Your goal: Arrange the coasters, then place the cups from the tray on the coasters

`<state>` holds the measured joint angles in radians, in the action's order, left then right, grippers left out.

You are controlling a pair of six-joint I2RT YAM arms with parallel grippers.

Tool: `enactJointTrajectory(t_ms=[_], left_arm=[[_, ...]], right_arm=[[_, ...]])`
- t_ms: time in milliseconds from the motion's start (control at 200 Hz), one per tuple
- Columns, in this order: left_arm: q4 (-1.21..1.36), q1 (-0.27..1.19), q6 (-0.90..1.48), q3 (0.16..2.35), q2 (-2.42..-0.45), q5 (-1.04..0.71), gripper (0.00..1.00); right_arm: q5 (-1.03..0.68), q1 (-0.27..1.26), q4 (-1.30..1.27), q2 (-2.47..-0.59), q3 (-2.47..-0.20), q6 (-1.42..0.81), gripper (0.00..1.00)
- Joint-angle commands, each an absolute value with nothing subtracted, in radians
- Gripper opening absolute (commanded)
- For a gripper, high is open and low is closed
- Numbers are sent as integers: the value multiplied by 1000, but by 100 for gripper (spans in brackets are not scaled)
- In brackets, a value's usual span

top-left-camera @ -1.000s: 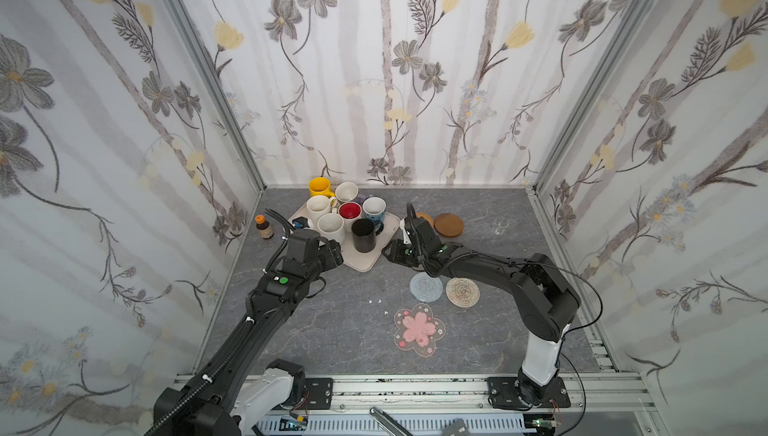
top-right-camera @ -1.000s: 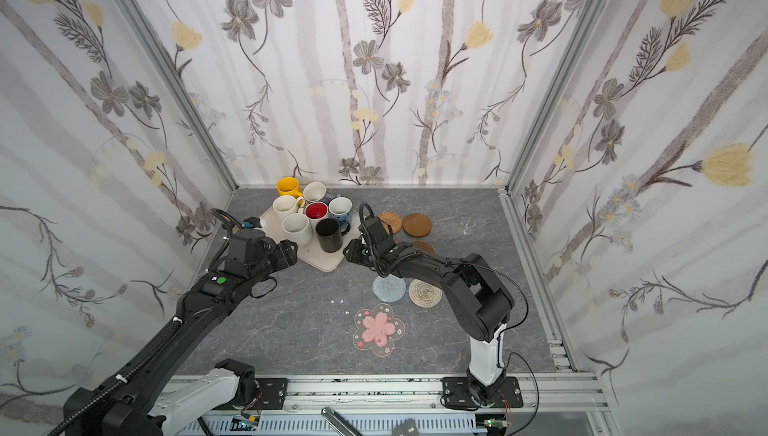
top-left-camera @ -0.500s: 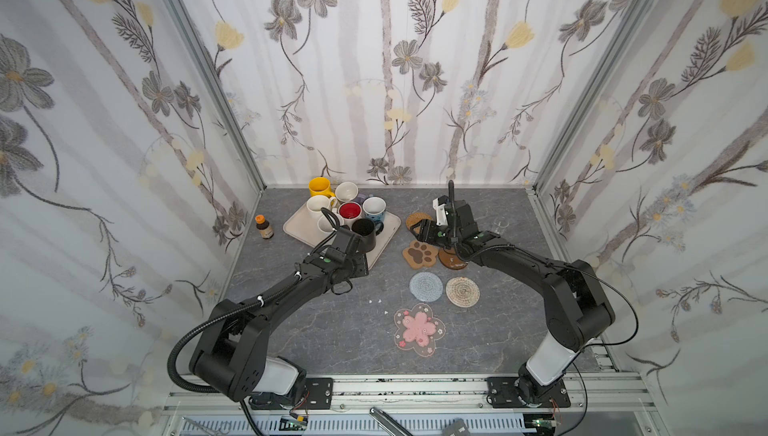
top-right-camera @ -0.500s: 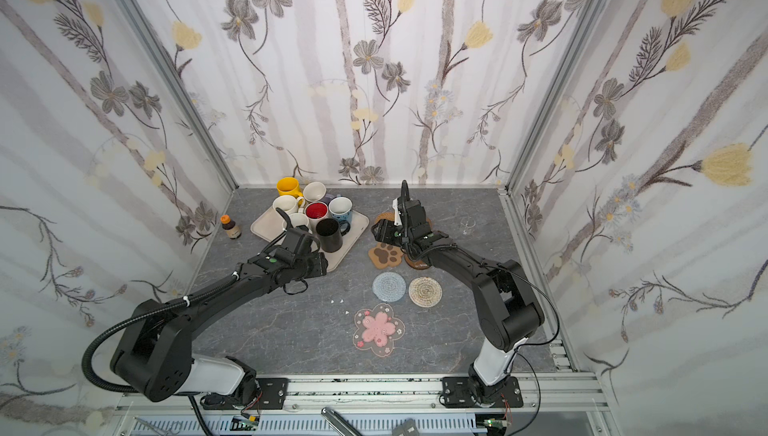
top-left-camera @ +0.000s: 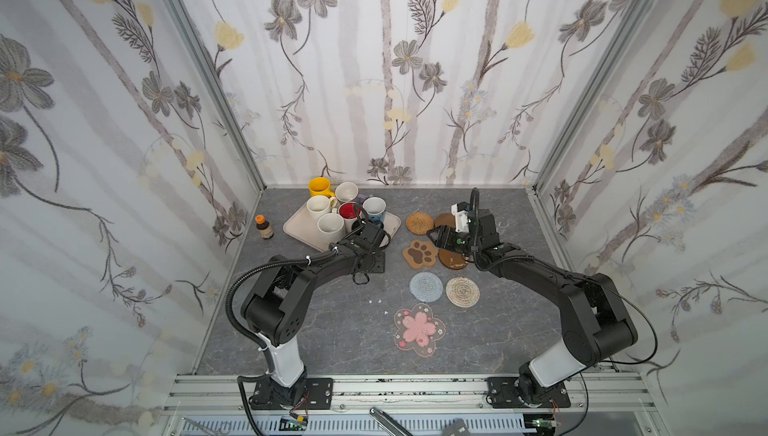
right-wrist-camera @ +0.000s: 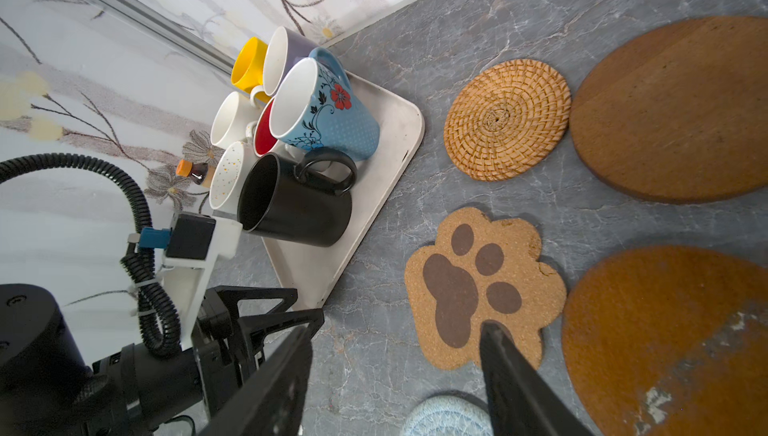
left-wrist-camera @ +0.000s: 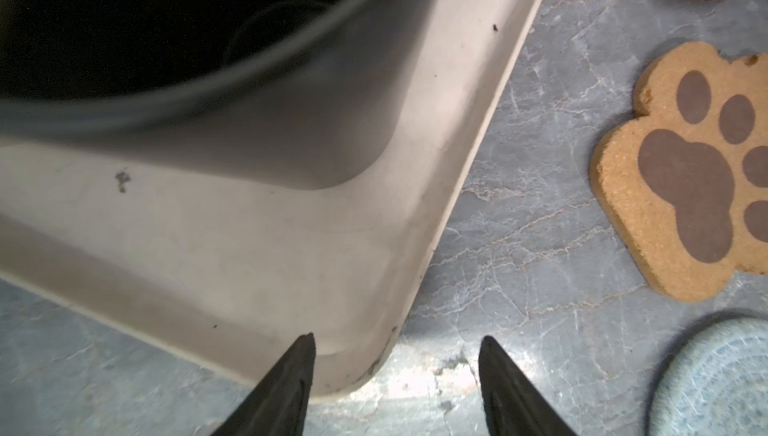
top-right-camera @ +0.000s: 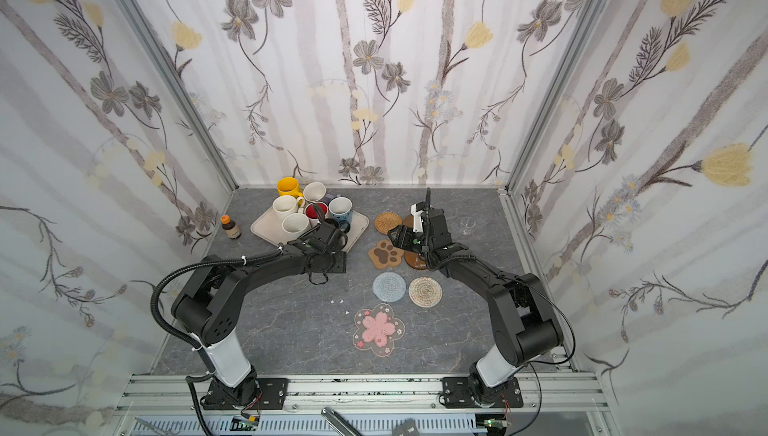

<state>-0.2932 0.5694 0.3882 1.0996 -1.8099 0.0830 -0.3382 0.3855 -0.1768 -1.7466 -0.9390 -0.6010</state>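
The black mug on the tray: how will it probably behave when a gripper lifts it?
The black mug looks glossy, so a grip may slip on its wall. Its thick, ceramic-looking wall suggests it is rather heavy and could chip. It stands close against a speckled cream mug, so lifting may knock that one.

Lab test booth: floral wall panels [top-left-camera: 374, 59], aluminium frame [top-left-camera: 415, 386]

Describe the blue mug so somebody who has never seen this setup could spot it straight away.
Look to the beige tray at the back left of the grey table. The blue mug stands upright at the tray's right end, beside the red-lined mug. Unlike its neighbours, it is pale blue and dotted, with a red flower and black vines painted on its side.
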Motion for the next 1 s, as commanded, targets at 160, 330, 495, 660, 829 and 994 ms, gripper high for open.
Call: enactJointTrajectory(t_ms=[160, 330, 495, 660, 829, 994], left_arm=[[-297, 574, 352, 1127, -1879, 107, 53], [-314, 576, 346, 1121, -1890, 134, 43], [-336, 577, 327, 1117, -1914, 147, 33], [-367, 585, 321, 1123, -1952, 152, 26], [-381, 589, 321, 1114, -1954, 156, 14], [-394, 594, 322, 1099, -1942, 157, 0]], right_arm=[[-365, 363, -254, -1743, -917, -586, 65], [-367, 362, -257, -1746, -913, -588, 65], [-368, 361, -257, -1741, -910, -592, 65], [-365, 361, -255, -1727, -904, -592, 65], [-366, 361, -255, -1711, -898, -593, 65], [-366, 360, -253, -1696, -893, -592, 65]])
